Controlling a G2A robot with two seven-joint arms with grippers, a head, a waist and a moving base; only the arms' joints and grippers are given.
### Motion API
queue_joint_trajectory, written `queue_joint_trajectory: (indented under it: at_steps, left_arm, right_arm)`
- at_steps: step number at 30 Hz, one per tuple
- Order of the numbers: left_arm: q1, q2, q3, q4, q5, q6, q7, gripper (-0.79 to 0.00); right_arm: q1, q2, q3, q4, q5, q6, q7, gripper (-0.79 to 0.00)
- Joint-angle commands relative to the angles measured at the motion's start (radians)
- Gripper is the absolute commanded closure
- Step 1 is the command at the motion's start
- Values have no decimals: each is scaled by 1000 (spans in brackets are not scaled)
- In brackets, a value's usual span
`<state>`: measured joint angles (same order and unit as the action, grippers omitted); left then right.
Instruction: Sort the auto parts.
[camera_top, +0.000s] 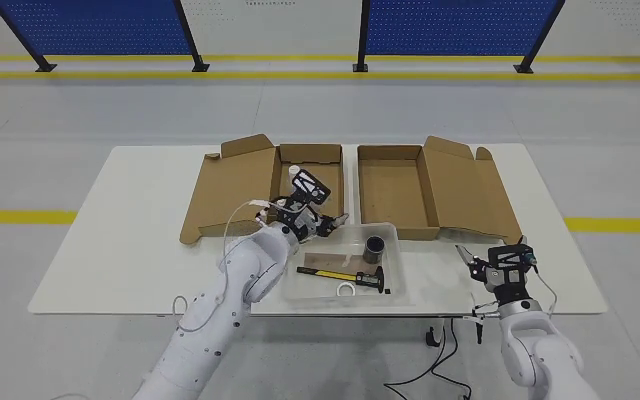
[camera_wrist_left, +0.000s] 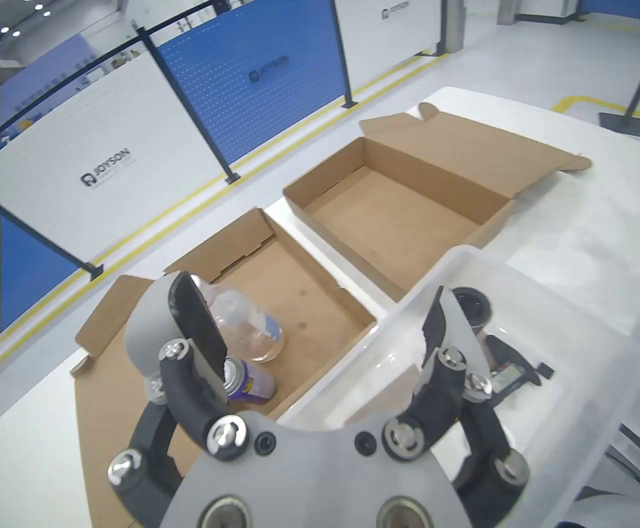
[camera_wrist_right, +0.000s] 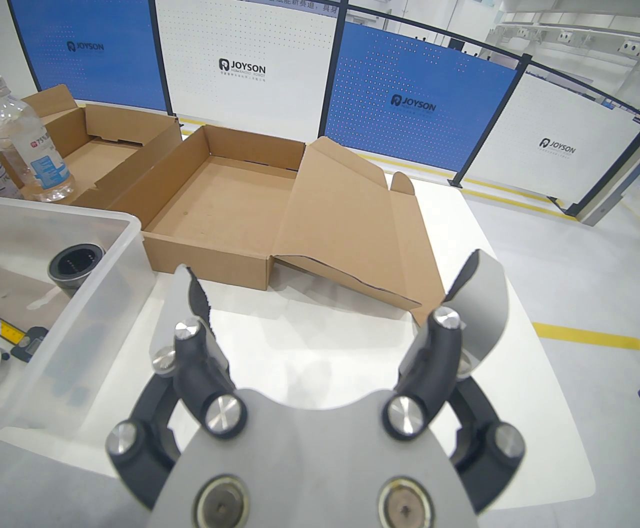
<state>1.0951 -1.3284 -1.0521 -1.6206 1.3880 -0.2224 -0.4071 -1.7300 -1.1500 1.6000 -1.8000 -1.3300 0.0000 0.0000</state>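
Standing by the white table (camera_top: 130, 250), here's how it looks. The left gripper (camera_wrist_left: 310, 292) has its fingers spread wide with nothing between them. It hangs right over the spot where the left cardboard box (camera_top: 325, 175) meets the clear bin (camera_top: 395, 270), one finger above each.

Just past the finger on the box side, a clear bottle (camera_wrist_left: 245, 325) stands inside the box. A spray can (camera_wrist_left: 250, 382) stands next to it, closer to the gripper.

On the bin side, the parts sit below and beyond the other finger:
- a black cylinder (camera_top: 376, 247)
- a caliper (camera_top: 345, 277)
- a flat brown piece (camera_top: 322, 262)
- a small white ring (camera_top: 347, 289)

The right gripper (camera_wrist_right: 332, 265) is well apart from the left one, on the far side of the bin. Its fingers are also wide apart and it holds nothing. It's over a bare patch of table near the front edge. The bin is just beside it, and the right cardboard box (camera_top: 390, 195) lies ahead of it, with its lid flap folded flat onto the table.

As for the surface, the tabletop is plain, smooth white, and both boxes lie open on it side by side. The room has a pale grey floor (camera_top: 100, 110) with yellow lines (camera_top: 300, 74) across it. Behind that there are blue panels (camera_top: 100, 25) and white perforated ones on black posts.
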Motion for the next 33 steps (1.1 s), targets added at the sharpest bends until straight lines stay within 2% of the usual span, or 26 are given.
queue_joint_trajectory:
  at_steps: [1,10,13,16,18,20,22,25,30,33]
  left_arm:
    - [-13,-5,26,24,-8,-13,6,-785]
    - [-89,-40,157,147,-40,-71,49,-785]
    - [-112,-53,192,189,-52,-52,32,-742]
    - [-127,-70,214,227,-107,-10,-11,-785]
    - [-135,-80,228,240,-155,4,-28,-757]
    - [-140,-89,234,257,-200,12,-43,-785]
    - [-143,-95,242,274,-218,23,-58,-733]
    - [-143,-103,243,295,-266,41,-72,-785]
    - [-127,-115,226,310,-392,78,-95,-785]
    - [-122,-117,221,313,-413,100,-111,-785]
  right_arm:
    - [0,0,0,0,0,0,0,-785]
    - [0,0,0,0,0,0,0,-785]
    - [0,0,0,0,0,0,0,-785]
    - [0,0,0,0,0,0,0,-785]
    - [0,0,0,0,0,0,0,-785]
    - [0,0,0,0,0,0,0,-785]
    - [0,0,0,0,0,0,0,-785]
    - [0,0,0,0,0,0,0,-785]
    - [0,0,0,0,0,0,0,-785]
    - [0,0,0,0,0,0,0,-785]
